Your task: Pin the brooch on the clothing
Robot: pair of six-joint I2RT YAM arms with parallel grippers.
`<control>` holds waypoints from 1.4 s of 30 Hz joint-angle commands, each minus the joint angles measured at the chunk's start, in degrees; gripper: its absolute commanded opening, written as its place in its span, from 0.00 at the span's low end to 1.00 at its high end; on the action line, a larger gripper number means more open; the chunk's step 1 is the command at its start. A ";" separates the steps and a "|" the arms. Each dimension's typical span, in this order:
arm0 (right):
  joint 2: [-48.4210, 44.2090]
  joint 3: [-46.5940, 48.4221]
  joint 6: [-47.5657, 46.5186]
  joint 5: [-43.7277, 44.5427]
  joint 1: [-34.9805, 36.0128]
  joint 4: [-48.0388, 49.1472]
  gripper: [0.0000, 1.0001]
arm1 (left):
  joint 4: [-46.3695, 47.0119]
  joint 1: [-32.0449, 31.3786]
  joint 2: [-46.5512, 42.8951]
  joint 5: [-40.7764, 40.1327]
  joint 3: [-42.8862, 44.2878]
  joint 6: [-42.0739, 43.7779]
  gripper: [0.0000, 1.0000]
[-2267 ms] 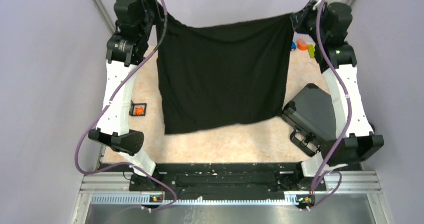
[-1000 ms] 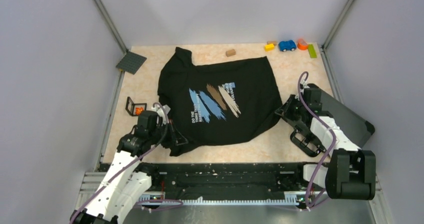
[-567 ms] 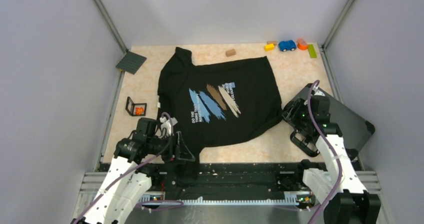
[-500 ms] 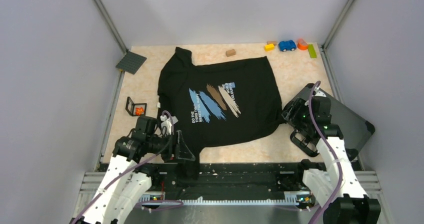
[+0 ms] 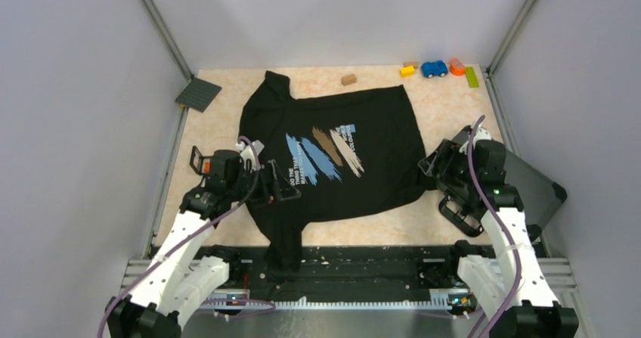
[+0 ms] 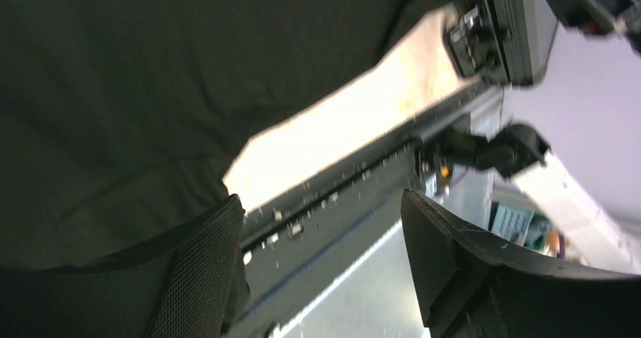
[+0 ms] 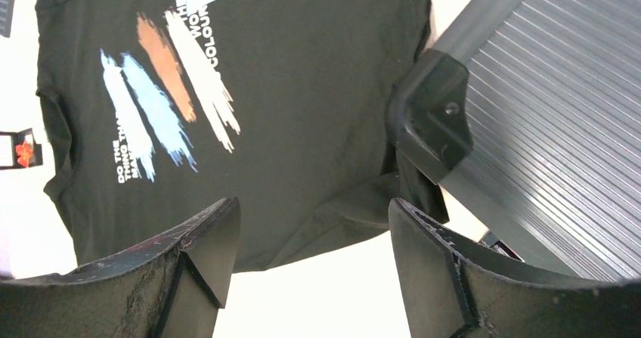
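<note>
The clothing, a black T-shirt, lies flat on the table with its blue, brown and white print facing up. One corner of it trails over the near rail. My left gripper hovers open over the shirt's left near part, and its wrist view shows nothing between its fingers. My right gripper is open at the shirt's right edge, above the hem. The brooch shows as a small orange-red spot inside a black-framed box left of the shirt.
A dark grey hard case lies at the right, close under the right arm. Along the back edge sit a brown block, a yellow block, a blue toy car, an orange block and a green block. A grey baseplate lies back left.
Both grippers held the shirt up at the back, then laid it down print up and opened, letting go. The left gripper has since swung from the near rail back over the shirt's left side.
</note>
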 commanded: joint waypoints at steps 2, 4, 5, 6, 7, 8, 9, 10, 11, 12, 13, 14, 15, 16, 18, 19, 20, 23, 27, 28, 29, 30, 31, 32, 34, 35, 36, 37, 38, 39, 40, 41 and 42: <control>-1.50 4.39 -4.09 -1.77 2.35 2.54 0.73 | 22.16 0.14 5.38 -12.77 -2.64 -7.80 0.80; -0.71 4.43 -4.61 -2.33 4.61 3.31 0.72 | 24.03 0.15 7.11 -18.97 -2.65 -7.85 0.81; -0.26 4.42 -4.89 -2.08 5.88 3.70 0.71 | 24.39 0.16 7.78 -21.89 -2.56 -7.51 0.81; 0.40 4.36 -5.05 -1.09 7.11 4.07 0.70 | 24.44 0.26 8.56 -24.50 -2.43 -6.85 0.82; 0.94 4.27 -5.21 -0.28 8.73 4.35 0.69 | 24.50 0.51 9.16 -26.36 -2.23 -6.02 0.84; 1.42 4.18 -5.30 0.40 10.14 4.77 0.69 | 24.39 0.81 9.66 -27.74 -2.01 -4.77 0.84; 1.91 3.96 -5.37 0.94 11.18 5.21 0.68 | 23.92 1.23 10.11 -28.71 -1.72 -3.60 0.85; 2.19 3.84 -5.35 1.48 12.32 5.62 0.68 | 22.77 1.78 10.55 -29.82 -1.16 -1.98 0.86; 2.41 3.67 -5.31 1.95 13.26 5.97 0.68 | 21.55 2.46 10.79 -30.87 -0.50 -0.96 0.87; 2.61 3.49 -5.26 2.39 14.15 6.47 0.68 | 20.57 3.47 10.93 -31.49 0.25 -0.16 0.87; 2.67 3.32 -5.17 2.93 15.15 6.85 0.68 | 19.89 4.85 10.88 -31.81 0.51 0.58 0.88; 2.78 3.03 -5.20 3.15 15.59 7.39 0.68 | 19.47 6.63 10.73 -31.92 0.73 1.02 0.88; 2.96 2.75 -5.16 3.00 15.70 7.86 0.68 | 19.11 8.75 10.54 -31.72 0.93 1.27 0.88; 3.18 2.49 -5.23 2.98 15.68 8.50 0.67 | 18.84 10.90 10.31 -31.42 1.14 1.50 0.88; 3.68 2.19 -5.52 2.80 15.70 9.21 0.67 | 18.52 14.23 9.86 -32.95 1.40 2.22 0.88; 4.01 2.02 -5.73 2.68 15.63 9.50 0.67 | 18.24 15.20 9.80 -34.53 1.69 2.73 0.88; 4.27 1.86 -5.87 2.51 15.64 9.81 0.67 | 17.95 16.89 9.92 -36.66 2.07 3.29 0.88; 4.74 1.36 -5.51 1.17 15.71 11.16 0.66 | 18.61 21.66 11.78 -41.36 2.23 3.71 0.88; 3.98 1.05 -5.51 0.35 15.70 11.21 0.66 | 21.51 27.39 15.54 -43.74 1.48 4.11 0.88; 3.55 0.91 -5.44 0.50 15.70 11.21 0.66 | 22.09 28.58 16.83 -43.58 1.55 4.12 0.88; 2.88 0.79 -5.36 0.50 15.70 11.15 0.66 | 22.65 29.52 18.37 -43.32 1.72 4.20 0.87; 2.35 0.67 -5.39 0.56 15.65 10.87 0.66 | 23.22 30.06 20.13 -43.32 2.00 4.41 0.85; 1.41 0.58 -5.40 0.75 15.63 10.79 0.66 | 23.83 30.33 21.88 -43.66 2.42 5.05 0.84; 0.89 0.44 -5.32 0.98 15.62 10.61 0.66 | 23.98 30.52 24.07 -44.13 2.99 5.44 0.82; 0.13 0.38 -5.19 1.22 15.65 10.52 0.67 | 23.48 31.14 28.57 -44.34 4.34 5.75 0.80; 0.03 0.42 -5.24 1.21 15.63 10.48 0.67 | 23.11 31.41 30.63 -43.89 4.94 5.76 0.78; 0.01 0.53 -5.23 1.15 15.65 10.49 0.67 | 22.34 31.65 32.26 -43.93 5.77 5.84 0.77; -0.01 0.57 -5.27 1.02 15.67 10.50 0.67 | 22.31 31.69 33.86 -44.50 6.26 5.89 0.76; 0.15 0.56 -5.24 0.73 15.70 10.74 0.67 | 22.91 31.68 34.94 -45.33 6.40 5.90 0.75; 0.36 0.55 -5.23 0.39 15.69 10.96 0.67 | 23.71 31.70 35.86 -46.04 6.37 5.72 0.75; 0.49 0.51 -5.18 -0.04 15.63 11.10 0.67 | 24.67 31.78 36.66 -46.10 6.33 5.53 0.73; 0.72 0.47 -5.21 -0.43 15.68 11.21 0.67 | 25.40 31.85 37.04 -46.28 6.43 5.16 0.72; 0.79 0.47 -5.11 -0.67 15.65 11.23 0.67 | 26.06 31.94 37.33 -46.71 6.56 4.80 0.71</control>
